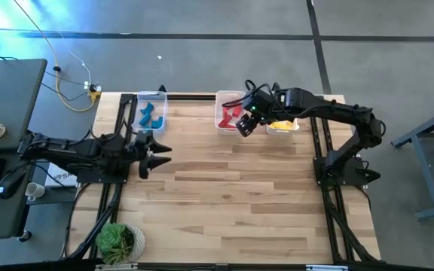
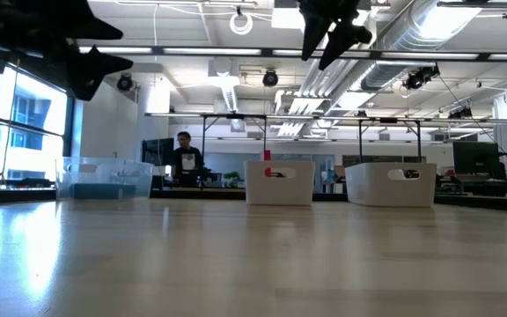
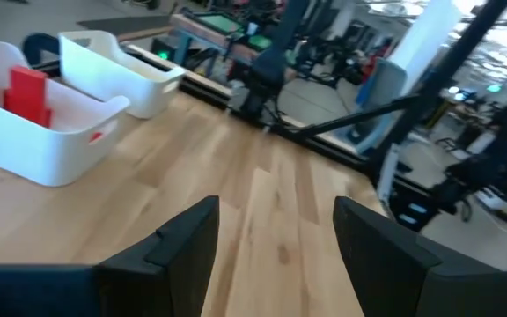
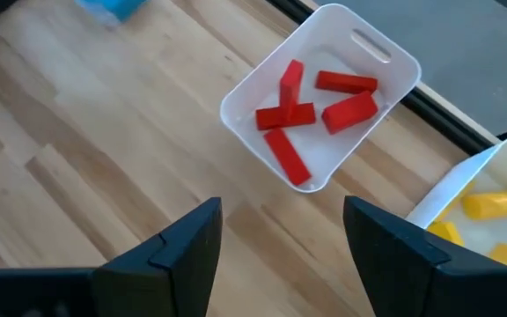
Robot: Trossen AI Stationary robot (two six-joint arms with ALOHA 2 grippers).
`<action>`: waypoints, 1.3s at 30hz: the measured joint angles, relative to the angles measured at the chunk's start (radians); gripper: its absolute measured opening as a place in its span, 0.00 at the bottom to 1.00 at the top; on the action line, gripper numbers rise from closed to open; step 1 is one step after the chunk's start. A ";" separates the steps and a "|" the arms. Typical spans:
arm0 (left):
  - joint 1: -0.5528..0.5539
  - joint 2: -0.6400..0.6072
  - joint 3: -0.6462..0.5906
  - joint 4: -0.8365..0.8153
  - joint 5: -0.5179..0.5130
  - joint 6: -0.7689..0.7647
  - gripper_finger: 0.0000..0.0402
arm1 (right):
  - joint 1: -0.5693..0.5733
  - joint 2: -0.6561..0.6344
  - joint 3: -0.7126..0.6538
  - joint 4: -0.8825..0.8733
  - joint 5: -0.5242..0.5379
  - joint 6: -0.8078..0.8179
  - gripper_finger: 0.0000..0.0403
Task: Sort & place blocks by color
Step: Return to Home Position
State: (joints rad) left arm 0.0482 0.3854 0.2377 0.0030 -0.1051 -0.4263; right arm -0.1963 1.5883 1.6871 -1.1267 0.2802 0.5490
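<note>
Homing is judged in hand. Right gripper [image 4: 282, 211] is held partly open, empty, above bin [image 4: 236, 119] of red blocks [image 4: 350, 110]; left gripper [image 1: 157, 154] likewise, well left of it. Retraction is needed.

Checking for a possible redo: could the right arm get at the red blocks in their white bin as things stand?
Probably yes. The right gripper hangs open above the edge of the white bin, which has no lid. The red blocks lie uncovered inside, and nothing stands between them and the gripper.

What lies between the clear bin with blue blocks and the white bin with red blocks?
Only bare tabletop lies between the clear bin and the white bin, as the high view shows.
</note>
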 joint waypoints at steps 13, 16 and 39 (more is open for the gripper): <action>-0.082 -0.241 -0.134 0.027 0.043 0.070 0.53 | 0.042 0.000 0.000 -0.027 -0.007 0.158 0.56; -0.086 -0.286 -0.169 0.024 0.049 0.057 0.53 | 0.053 0.000 0.000 -0.020 -0.002 0.114 0.56; -0.087 -0.338 -0.226 0.016 0.034 0.078 0.53 | 0.086 -0.571 -0.272 -0.001 0.241 -0.082 0.56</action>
State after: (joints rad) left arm -0.0383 0.0475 0.0118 0.0189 -0.0711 -0.3483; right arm -0.1101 1.0170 1.4147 -1.1280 0.5214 0.4669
